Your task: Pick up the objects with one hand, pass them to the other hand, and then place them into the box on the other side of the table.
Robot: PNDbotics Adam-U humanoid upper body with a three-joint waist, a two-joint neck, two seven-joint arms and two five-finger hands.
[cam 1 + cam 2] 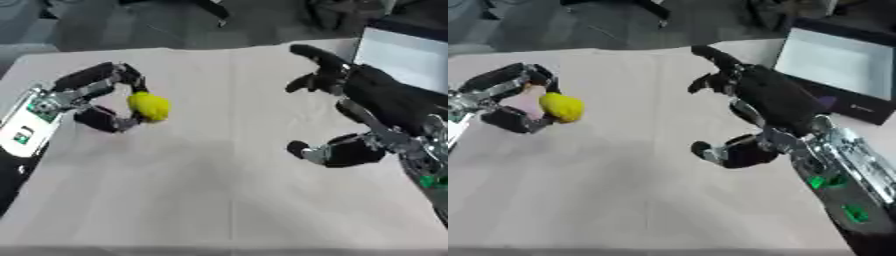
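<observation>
A yellow lemon-shaped object (pixel 149 106) is pinched between the fingers and thumb of my left hand (pixel 98 95), held above the left side of the table. My right hand (pixel 767 107) hangs over the right half of the table with fingers spread wide and thumb low, holding nothing. A wide gap of bare cloth lies between the two hands. A box (pixel 836 67) with a dark rim and pale inside stands at the table's far right edge, just behind my right hand.
The table is covered with a pale beige cloth (pixel 219 190) creased down the middle. Dark floor and some dark shapes lie beyond the far edge.
</observation>
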